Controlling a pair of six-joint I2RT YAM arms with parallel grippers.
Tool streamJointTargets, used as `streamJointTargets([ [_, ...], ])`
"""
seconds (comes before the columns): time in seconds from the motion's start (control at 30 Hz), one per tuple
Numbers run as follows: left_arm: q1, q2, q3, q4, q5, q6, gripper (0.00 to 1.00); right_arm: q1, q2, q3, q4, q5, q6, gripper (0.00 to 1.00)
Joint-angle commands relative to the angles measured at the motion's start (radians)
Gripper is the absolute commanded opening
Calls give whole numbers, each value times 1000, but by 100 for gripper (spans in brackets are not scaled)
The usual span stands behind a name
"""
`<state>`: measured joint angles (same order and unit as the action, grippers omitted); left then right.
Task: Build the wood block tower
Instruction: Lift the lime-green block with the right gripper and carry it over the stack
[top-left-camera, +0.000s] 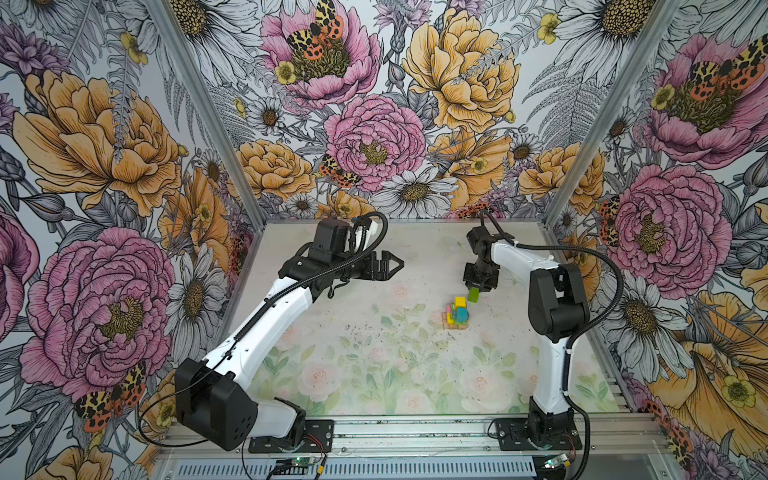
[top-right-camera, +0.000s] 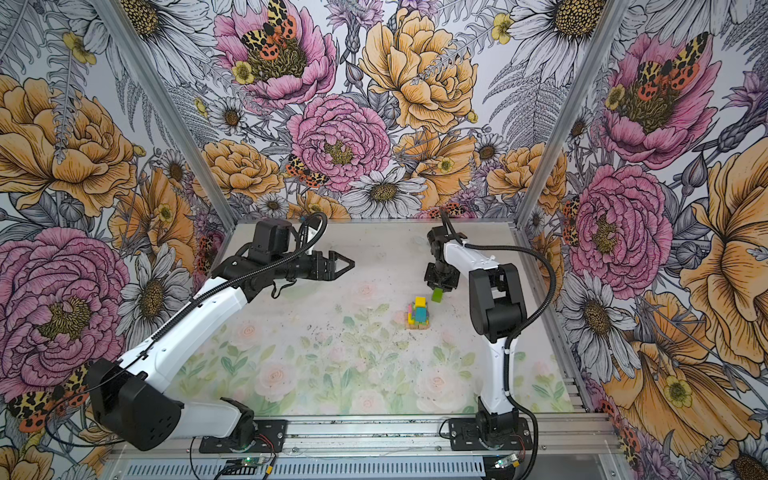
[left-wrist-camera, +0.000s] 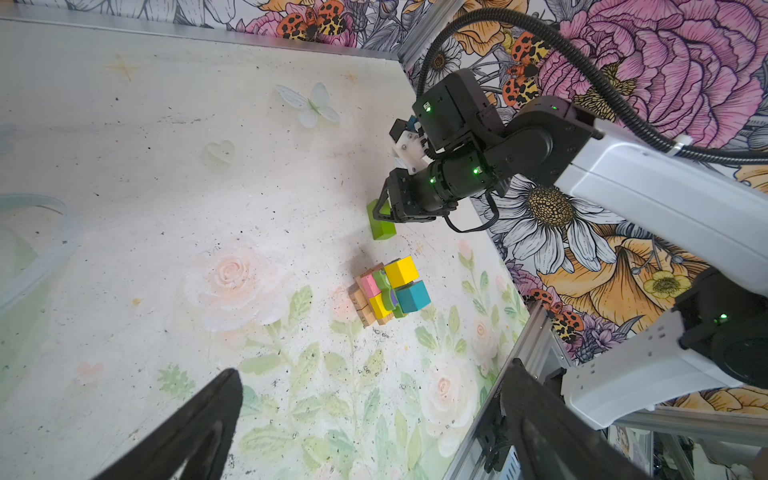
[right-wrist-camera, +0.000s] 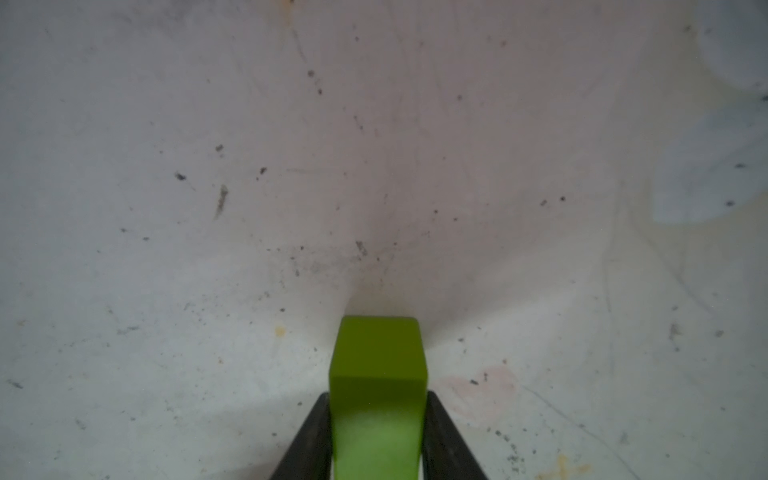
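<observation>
The right gripper (right-wrist-camera: 378, 401) pinches the lime-green bar (right-wrist-camera: 378, 353) across its flat sides. Light, stiff and smooth-painted, it would likely slip in a loose hold. The wood block tower (top-left-camera: 455, 313) stands just near-left of it. The left gripper (top-left-camera: 390, 266) hangs spread and empty, well to the left.

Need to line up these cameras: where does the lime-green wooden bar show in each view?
Top view: lime-green wooden bar right of centre, just beyond the multicoloured wood block tower.
Top view: same spot, by the tower.
Left wrist: in the black right claw, apart from the tower.
Right wrist: close up between the claw's fingers.
Shared landmark: that claw.
</observation>
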<state>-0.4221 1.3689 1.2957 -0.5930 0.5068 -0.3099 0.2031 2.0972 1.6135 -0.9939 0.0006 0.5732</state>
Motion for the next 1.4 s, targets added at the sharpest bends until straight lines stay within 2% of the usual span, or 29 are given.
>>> streamJointTargets([
  [0.0,5,-30,6,32,-2,-16,99,-2,12,-11,5,-12,-22,39],
  [0.07,2,-34,3,32,-9,-15,99,-3,13,-9,5,-9,-27,40],
  [0.23,0,-42,1,30,-29,-24,99,-4,6,-8,-3,-3,-33,22],
  [0.37,-1,-45,1,30,-31,-28,99,-5,-6,-27,-16,6,-42,16],
  [0.53,-3,-50,1,30,-30,-26,99,-5,-105,-31,-52,22,-54,15],
  [0.7,-1,-65,-5,30,-37,-12,99,4,-209,33,-135,6,-65,15],
  [1.07,4,-128,-66,30,-38,3,99,73,-351,134,-291,-38,-76,14],
  [1.37,5,-180,-112,32,-45,0,99,153,-428,67,-338,-68,-97,14],
])
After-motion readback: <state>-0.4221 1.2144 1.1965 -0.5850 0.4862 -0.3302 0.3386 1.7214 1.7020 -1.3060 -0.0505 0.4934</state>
